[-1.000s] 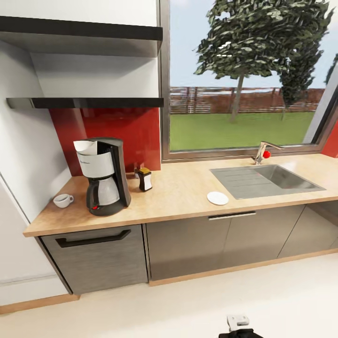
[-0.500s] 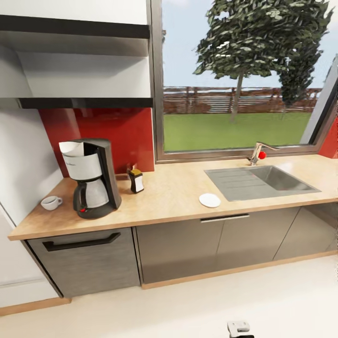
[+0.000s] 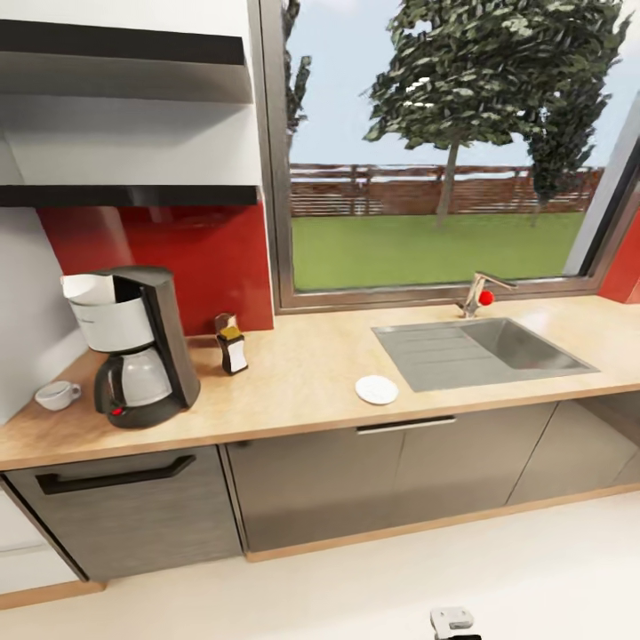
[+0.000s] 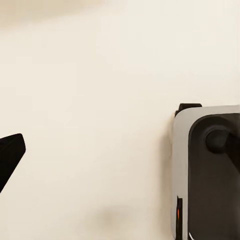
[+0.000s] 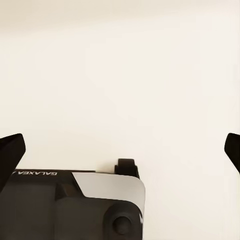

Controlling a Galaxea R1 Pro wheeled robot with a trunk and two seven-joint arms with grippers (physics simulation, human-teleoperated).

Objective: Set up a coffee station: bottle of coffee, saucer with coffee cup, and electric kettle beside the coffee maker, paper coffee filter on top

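Everything has slid left in my head view since 1 s ago, so my head/base has turned or rolled rightward; the things themselves haven't shifted on the counter [image 3: 302, 391].

Coffee maker [image 3: 133, 347] stands upright at the counter's left end, in front of the red backsplash [image 3: 169, 258], w/ the white paper coffee filter [image 3: 87, 286] sitting in its top. Coffee cup [image 3: 56, 395] sits on the counter just beside the maker, on its left, near the wall, handle facing the maker. Bottle of coffee [image 3: 232, 347] stands upright on the counter near the maker's right, close to the backsplash, apart from it. Saucer [image 3: 377, 389] lies flat toward the counter's front edge, just beside the sink's [image 3: 480, 351] drainer, well apart from cup and maker. Kitchen shelf [image 3: 133, 195] hangs above the backsplash.

Wrist views look down at pale floor [image 4: 90, 100] w/ parts of my base. Left pincer [image 4: 10, 155]: one dark fingertip shows at the frame edge, can't tell open or closed. Right pincer [image 5: 120, 150]: two dark fingertips [image 5: 10, 150] at opposite frame edges, so spread wide, holding nothing.
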